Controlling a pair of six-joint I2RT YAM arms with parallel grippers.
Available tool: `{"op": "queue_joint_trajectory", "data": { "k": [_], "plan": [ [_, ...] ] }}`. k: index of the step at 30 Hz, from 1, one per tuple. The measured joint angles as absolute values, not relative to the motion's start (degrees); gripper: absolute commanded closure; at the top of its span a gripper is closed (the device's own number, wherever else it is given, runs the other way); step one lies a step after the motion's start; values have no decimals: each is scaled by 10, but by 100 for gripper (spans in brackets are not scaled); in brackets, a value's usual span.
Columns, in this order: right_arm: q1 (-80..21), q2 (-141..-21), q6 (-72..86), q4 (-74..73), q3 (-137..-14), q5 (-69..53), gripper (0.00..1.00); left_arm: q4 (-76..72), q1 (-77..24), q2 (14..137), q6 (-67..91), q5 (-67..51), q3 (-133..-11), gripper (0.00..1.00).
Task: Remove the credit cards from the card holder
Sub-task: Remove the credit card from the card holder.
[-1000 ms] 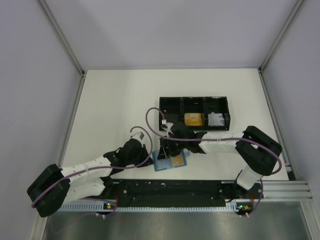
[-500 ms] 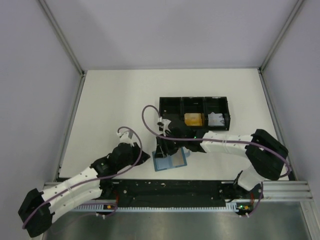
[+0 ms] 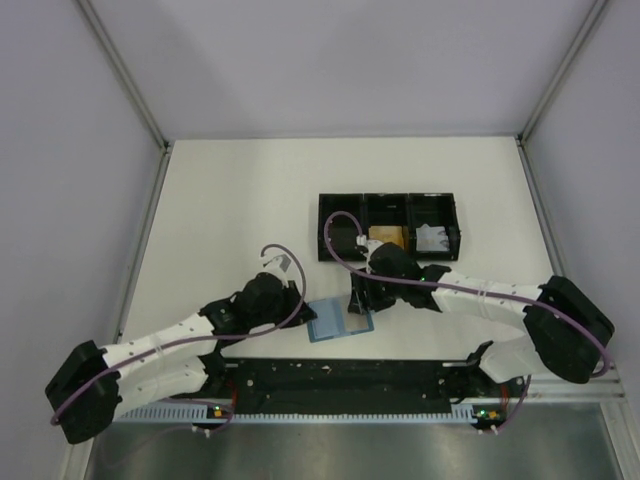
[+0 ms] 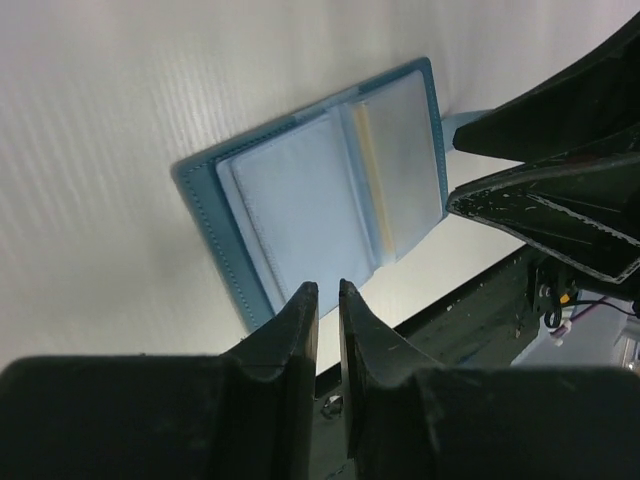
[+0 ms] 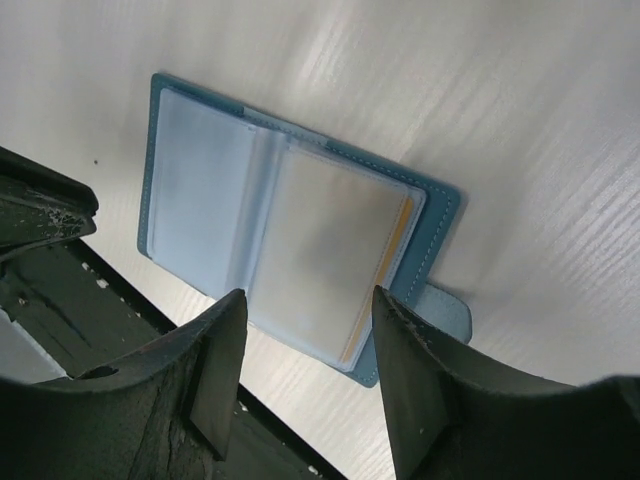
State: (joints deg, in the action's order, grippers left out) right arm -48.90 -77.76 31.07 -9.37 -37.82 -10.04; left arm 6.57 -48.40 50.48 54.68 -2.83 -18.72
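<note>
The teal card holder (image 3: 337, 321) lies open and flat on the white table, its pale sleeves facing up (image 4: 320, 190) (image 5: 280, 225). An orange card edge (image 5: 398, 250) shows inside one sleeve. Another orange-gold credit card (image 3: 385, 238) lies in the black tray's middle compartment. My left gripper (image 3: 298, 308) (image 4: 328, 290) sits at the holder's left edge, its jaws only a sliver apart with nothing between them. My right gripper (image 3: 362, 302) (image 5: 305, 300) hovers over the holder's right leaf, open and empty.
The long black three-compartment tray (image 3: 325, 240) stands just behind the holder, with a white paper wad (image 3: 432, 238) in its right compartment. A black rail (image 3: 340, 375) runs along the near table edge, close to the holder. Grey walls enclose the table.
The left gripper rose a little by the holder's left edge, with jaws slightly parted. The right gripper shifted rightward over the holder. The holder stays open.
</note>
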Motion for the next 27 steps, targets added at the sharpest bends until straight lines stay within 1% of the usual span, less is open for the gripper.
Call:
{"op": "queue_joint_trajectory", "data": {
  "k": [9, 13, 17, 27],
  "plan": [
    [-488, -799, 311, -80, -375, -97, 47, 12, -499, 628, 538, -46, -209, 81],
    [-488, -806, 311, -74, -375, -98, 48, -3, -502, 663, 539, -51, -209, 84],
    [-488, -817, 312, -64, -375, -103, 48, -19, -503, 672, 540, -51, -208, 88],
    [-488, -827, 313, -49, -375, -115, 48, -35, -505, 671, 545, -49, -198, 90]
  ]
}}
